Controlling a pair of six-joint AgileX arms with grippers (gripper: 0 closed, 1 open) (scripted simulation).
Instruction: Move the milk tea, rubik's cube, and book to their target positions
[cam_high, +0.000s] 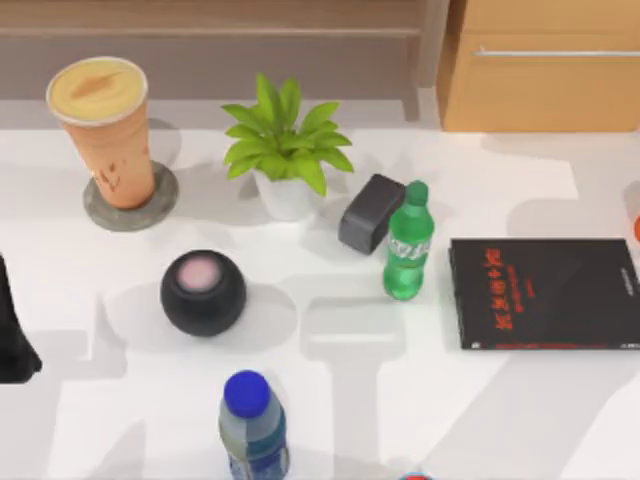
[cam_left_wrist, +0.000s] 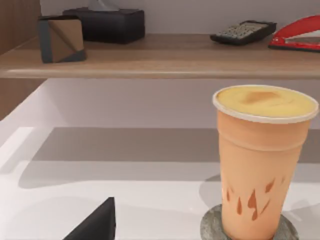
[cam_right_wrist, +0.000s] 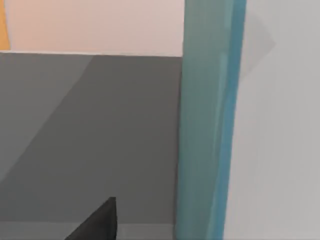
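One milk tea stands on a grey coaster far left; my left gripper sits nearby, fingers' state untellable. Red lettering, unreadable, marks the black book at right.

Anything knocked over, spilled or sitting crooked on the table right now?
Nothing stands out. The milk tea stands upright on its grey coaster, full and unspilled. The green bottle and the plant are upright; the black book lies flat.
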